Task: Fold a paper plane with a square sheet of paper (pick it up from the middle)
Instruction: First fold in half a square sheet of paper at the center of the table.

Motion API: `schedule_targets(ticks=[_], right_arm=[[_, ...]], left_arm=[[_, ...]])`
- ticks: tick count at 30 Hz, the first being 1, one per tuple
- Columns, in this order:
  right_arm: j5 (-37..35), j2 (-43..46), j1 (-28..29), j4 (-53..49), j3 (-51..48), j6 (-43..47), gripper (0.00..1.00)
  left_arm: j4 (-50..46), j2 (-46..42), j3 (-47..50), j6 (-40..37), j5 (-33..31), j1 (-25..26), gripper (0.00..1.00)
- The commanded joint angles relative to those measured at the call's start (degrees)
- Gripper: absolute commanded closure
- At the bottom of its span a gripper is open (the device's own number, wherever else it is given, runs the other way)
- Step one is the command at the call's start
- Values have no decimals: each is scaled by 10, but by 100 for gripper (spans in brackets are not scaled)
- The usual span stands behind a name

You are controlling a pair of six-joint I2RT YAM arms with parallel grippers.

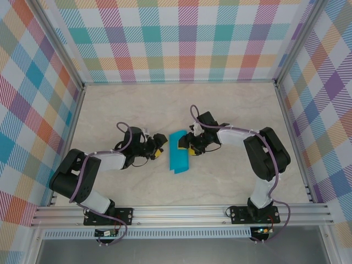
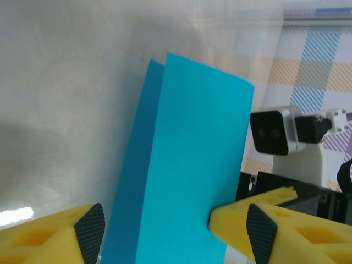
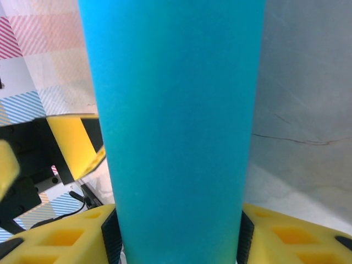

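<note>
- The paper [image 1: 179,155] lay near the middle of the table [image 1: 236,110], folded into a narrow strip with its long edges running near to far.
- In the left wrist view the paper [image 2: 190,165] showed two layers. A lighter layer lay on top, and the long edge of a darker one stuck out past it on one side, so the end corners did not line up.
- The left gripper [image 1: 158,146] sat just left of the strip and the right gripper [image 1: 188,144] just right of it, beside its far half. The two heads faced each other closely across the paper.
- The left gripper [image 2: 173,228] had its jaws wide apart with the strip lying beyond the fingertips. Neither yellow finger [image 2: 231,220] touched the paper.
- At the right gripper [image 3: 176,239] the paper [image 3: 176,110] covered the whole gap between the fingers, with the black pads [image 3: 109,239] at either long edge. I could not tell whether they pressed on it or merely flanked it.
- The right arm's camera [image 2: 275,132] sat just past the paper's edge in the left wrist view.
- Bare table stretched from the strip's far end to the far wall [image 1: 181,38], and broadly to the left and right.
- On the near side, bare table ran from the strip's near end to the rail [image 1: 181,212].
</note>
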State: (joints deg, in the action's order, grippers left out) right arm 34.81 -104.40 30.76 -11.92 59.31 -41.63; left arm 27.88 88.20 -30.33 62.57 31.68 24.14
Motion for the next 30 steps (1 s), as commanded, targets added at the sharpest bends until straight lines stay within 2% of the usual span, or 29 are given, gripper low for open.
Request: schedule_targets(ticks=[1,7,17,30], right_arm=[[-8,6,-10,3,-16,-10,44],[0,6,-18,6,-21,-13,43],[12,9,-21,8,-25,-11,43],[-35,40,-24,-68,-15,37,38]], left_arm=[[34,20,5,12,27,17,34],[44,53,-3,9,37,36,41],[95,105,-26,20,54,54,62],[27,119,-58,-14,33,71,86]])
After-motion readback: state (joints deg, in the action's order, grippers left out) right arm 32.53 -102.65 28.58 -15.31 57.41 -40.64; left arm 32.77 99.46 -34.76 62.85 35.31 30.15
